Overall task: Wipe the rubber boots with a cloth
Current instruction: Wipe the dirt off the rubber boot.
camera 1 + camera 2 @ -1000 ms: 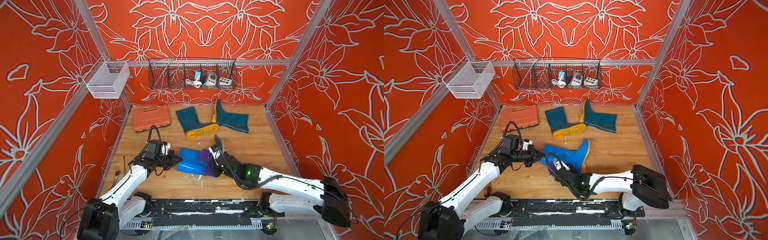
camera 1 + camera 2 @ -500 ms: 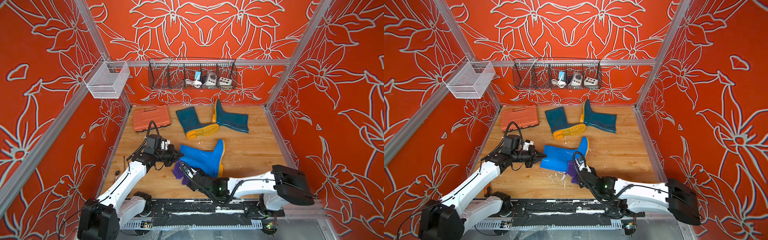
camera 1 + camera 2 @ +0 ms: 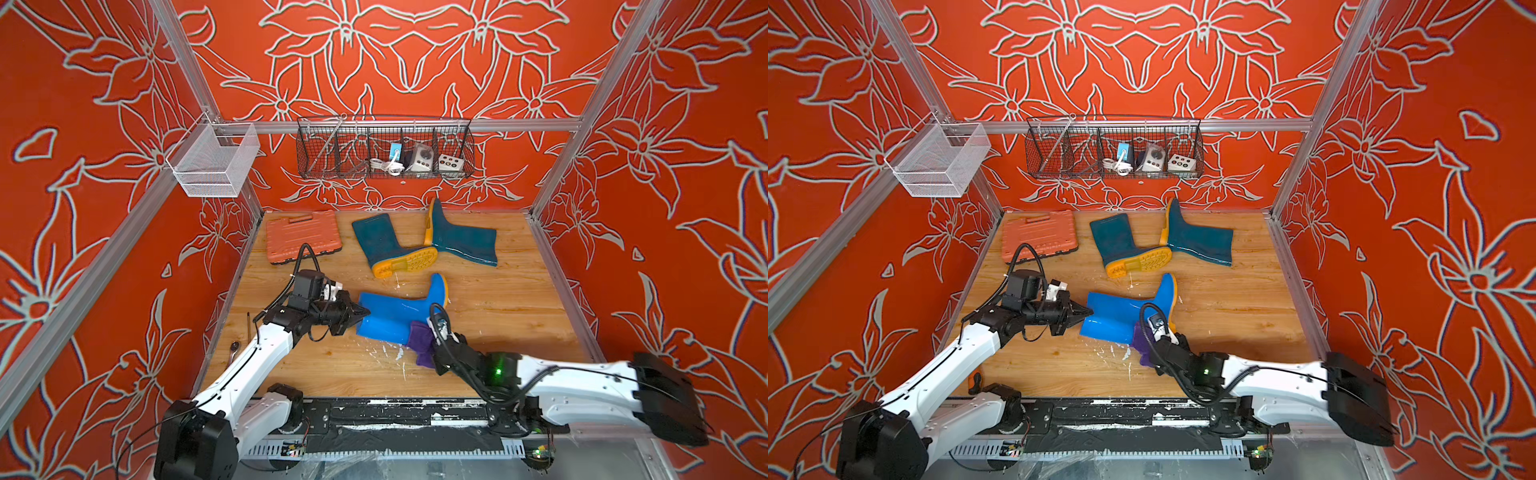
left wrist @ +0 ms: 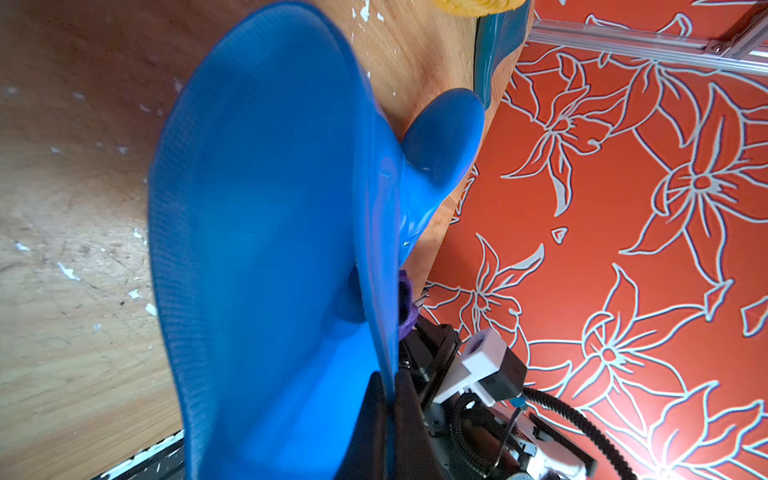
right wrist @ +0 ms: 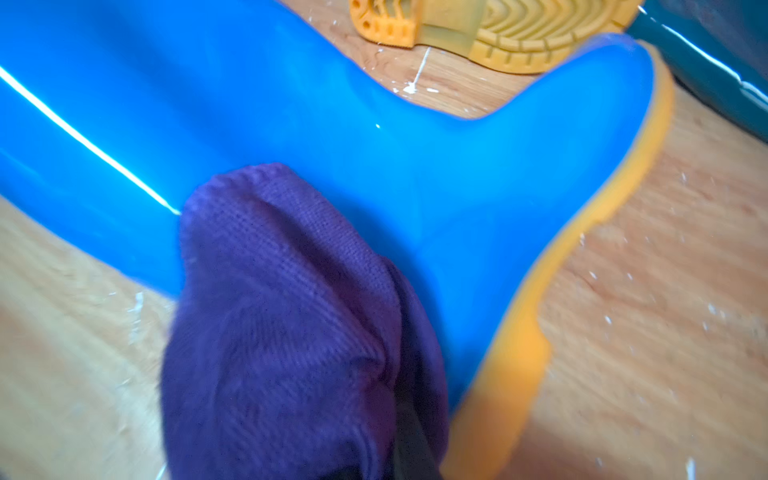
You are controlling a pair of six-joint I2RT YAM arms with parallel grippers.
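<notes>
The left gripper [image 3: 358,312] is clamped on the rim of the blue boot [image 3: 395,318], with its fingers [image 4: 409,419] pinching the shaft wall at the opening. The right gripper [image 3: 433,347] is closed on the bunched purple cloth [image 5: 282,332], which lies against the boot's shaft near the ankle. The blue boot lies on its side on the wooden floor [image 3: 507,316], sole facing right. Farther back, 2 more lie apart from it: the near teal boot [image 3: 384,243] and the far teal boot [image 3: 463,241]. The orange tool case [image 3: 301,235] is to their left.
</notes>
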